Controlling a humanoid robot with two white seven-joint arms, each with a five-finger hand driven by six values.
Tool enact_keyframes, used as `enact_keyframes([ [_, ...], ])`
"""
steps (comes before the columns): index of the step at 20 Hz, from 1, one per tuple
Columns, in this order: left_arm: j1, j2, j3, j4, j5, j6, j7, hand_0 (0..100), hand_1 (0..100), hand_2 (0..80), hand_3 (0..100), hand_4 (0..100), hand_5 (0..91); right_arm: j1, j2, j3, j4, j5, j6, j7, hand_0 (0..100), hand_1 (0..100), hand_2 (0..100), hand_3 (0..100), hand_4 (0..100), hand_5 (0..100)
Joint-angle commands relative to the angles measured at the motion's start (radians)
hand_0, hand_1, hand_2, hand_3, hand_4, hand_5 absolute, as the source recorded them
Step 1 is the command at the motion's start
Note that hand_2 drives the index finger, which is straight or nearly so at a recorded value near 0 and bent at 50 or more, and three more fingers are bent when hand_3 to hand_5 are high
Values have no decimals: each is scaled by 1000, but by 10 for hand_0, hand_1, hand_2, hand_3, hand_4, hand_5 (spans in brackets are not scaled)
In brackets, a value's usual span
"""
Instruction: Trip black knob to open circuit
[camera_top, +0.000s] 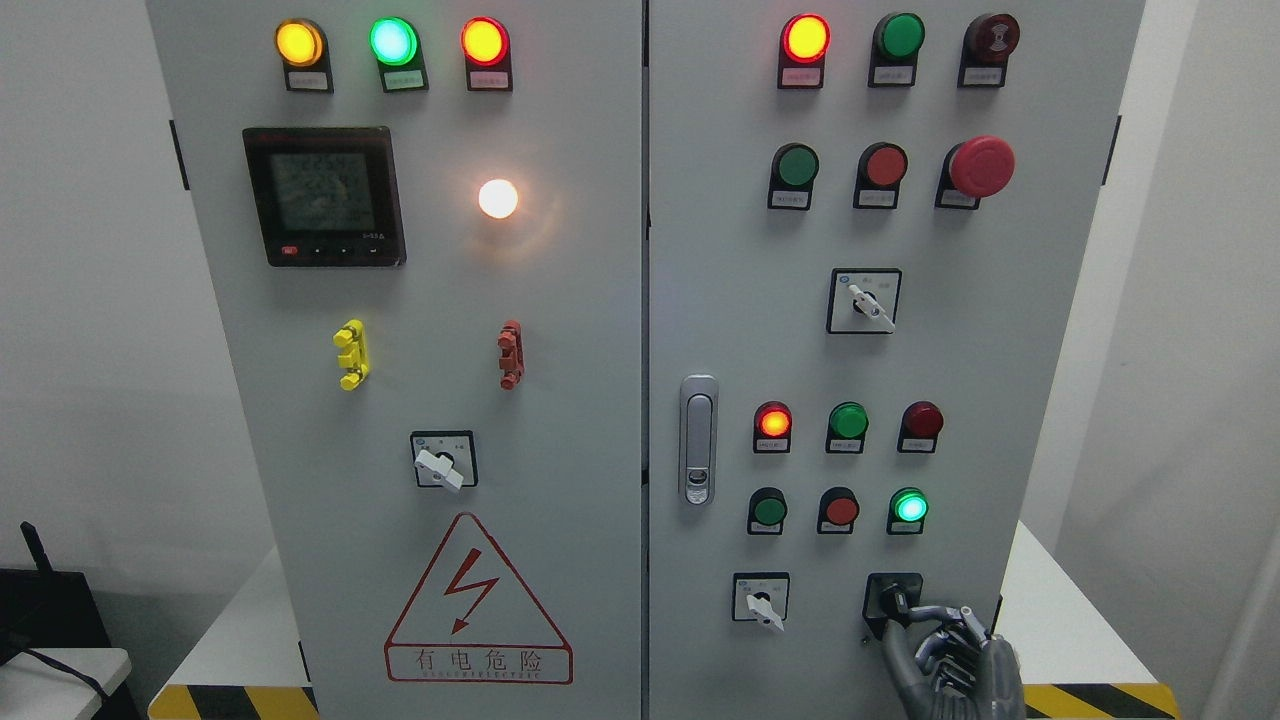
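Head view: right hand (950, 655) on black knob (893, 601)

black knob (893, 601) | lower right of cabinet door | handle tilted

Cabinet (640, 360) placed on table (1070, 630), split into left door (420, 300) and right door (950, 320); meter (323, 195) mounted upper left on left door, lamp (498, 198) set to its right; rotary switch (443, 461) fitted below, warning sign (478, 600) placed under it; door handle (698, 440) fixed at left edge of right door; emergency stop (980, 166) mounted upper right; knob (893, 601) located at bottom right of right door, selector (761, 600) seated to its left; right hand (950, 660) positioned just below and right of knob, fingertips (915, 612) touching it.
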Motion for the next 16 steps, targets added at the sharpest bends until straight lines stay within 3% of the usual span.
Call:
enact_keyframes([
  [1, -8, 0, 0, 0, -32, 1, 1, 120, 389, 0, 0, 0, 0, 25, -9, -13, -1, -2, -20, 8, 398, 829, 482, 835, 884, 977],
  [6, -8, 0, 0, 0, -34, 1, 1, 120, 389, 0, 0, 0, 0, 42, -11, -14, 1, -5, -60, 14, 364, 797, 483, 840, 884, 973],
  [9, -8, -1, 0, 0, -34, 1, 1, 120, 389, 0, 0, 0, 0, 79, -21, -14, 1, -6, -123, 66, 277, 752, 472, 839, 864, 943],
  [12, -8, 0, 0, 0, -34, 1, 1, 120, 389, 0, 0, 0, 0, 106, -21, -14, 1, -8, -171, 96, 162, 702, 396, 740, 762, 855],
  [14, -8, 0, 0, 0, -34, 1, 1, 120, 389, 0, 0, 0, 0, 131, -23, -14, 1, -11, -206, 100, 139, 680, 348, 680, 704, 799],
  [16, -8, 0, 0, 0, -34, 1, 1, 120, 389, 0, 0, 0, 0, 163, -31, -14, 1, -15, -270, 115, 135, 665, 279, 586, 602, 663],
])
